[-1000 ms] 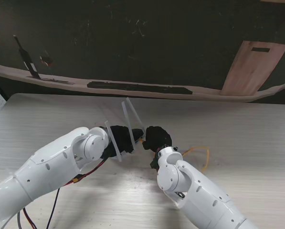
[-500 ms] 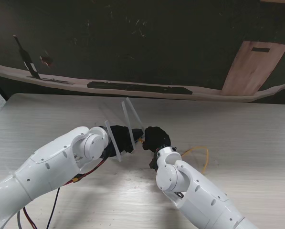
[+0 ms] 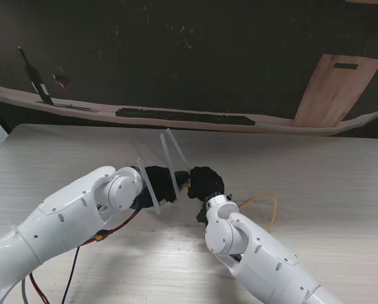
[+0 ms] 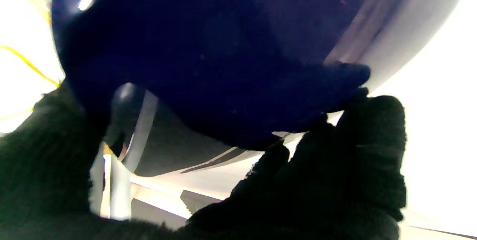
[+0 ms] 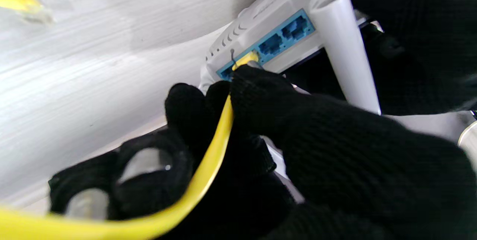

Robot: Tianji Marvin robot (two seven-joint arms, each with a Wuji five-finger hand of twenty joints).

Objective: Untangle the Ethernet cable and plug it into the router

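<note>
The white router [image 5: 261, 27] with blue ports [image 5: 277, 40] and white antennas [image 3: 171, 152] sits mid-table, gripped by my black-gloved left hand [image 3: 158, 183]. My right hand [image 3: 206, 183] is shut on the yellow Ethernet cable [image 5: 212, 158] just behind its plug. The plug [image 5: 246, 59] touches the end port of the blue row. The rest of the cable [image 3: 264, 206] loops on the table to the right of my right arm. In the left wrist view a dark blurred surface [image 4: 208, 53] fills most of the picture above my gloved fingers [image 4: 335, 165].
A wooden board [image 3: 336, 88] leans against the dark back wall at far right. A long black strip [image 3: 185, 116] lies along the table's far edge. Red and black wires [image 3: 106, 237] hang under my left forearm.
Both hands have stayed together at the router. My right arm has shifted slightly to the left, pressing the cable end closer to the ports.
</note>
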